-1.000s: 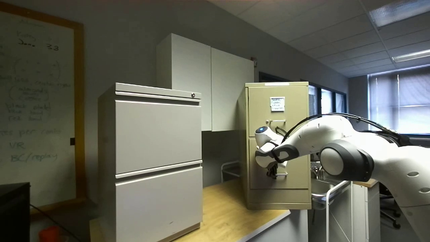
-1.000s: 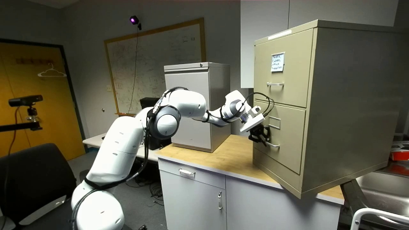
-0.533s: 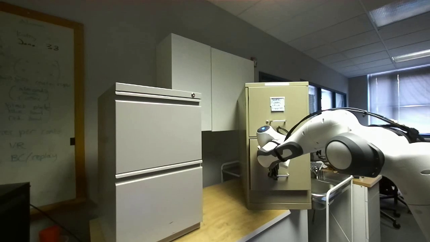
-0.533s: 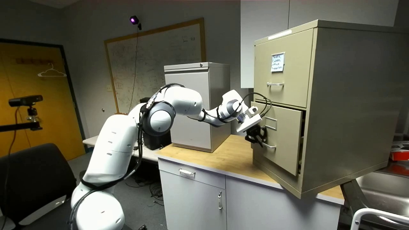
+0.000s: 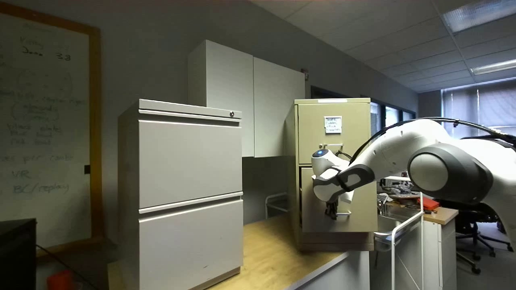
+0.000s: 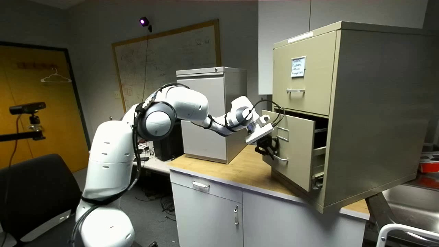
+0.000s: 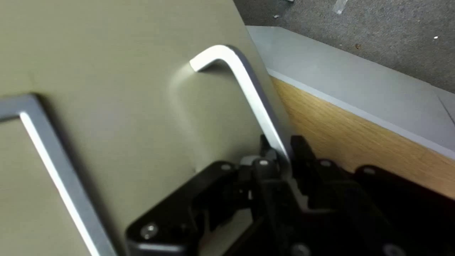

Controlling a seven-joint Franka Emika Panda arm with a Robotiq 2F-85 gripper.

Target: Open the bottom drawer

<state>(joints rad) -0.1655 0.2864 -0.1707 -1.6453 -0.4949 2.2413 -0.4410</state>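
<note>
The bottom drawer [image 6: 298,151] of the beige filing cabinet [image 6: 377,113] stands partly pulled out, with its side and dark inside showing. Its front [image 5: 365,219] juts forward in both exterior views and fills the left of the wrist view [image 7: 124,81]. My gripper [image 6: 272,154] is at the left part of the drawer's silver handle [image 6: 282,159]. In the wrist view my gripper [image 7: 282,147] has one finger on each side of the handle bar [image 7: 245,81], shut on it near one end. That end is hidden by the fingers. The upper drawer [image 6: 319,75] is shut.
The cabinet stands on a wooden countertop [image 6: 240,168] and overhangs its front edge. A light-grey cabinet [image 6: 202,137] stands behind the arm. A white metal rail [image 5: 394,257] and a sink [image 6: 408,206] are beside the beige cabinet. A black chair [image 6: 37,195] is near the arm's base.
The bottom drawer was shut a second ago and has slid out, its gap widening. My gripper has moved back from the cabinet with the handle, and the arm has drawn back.
</note>
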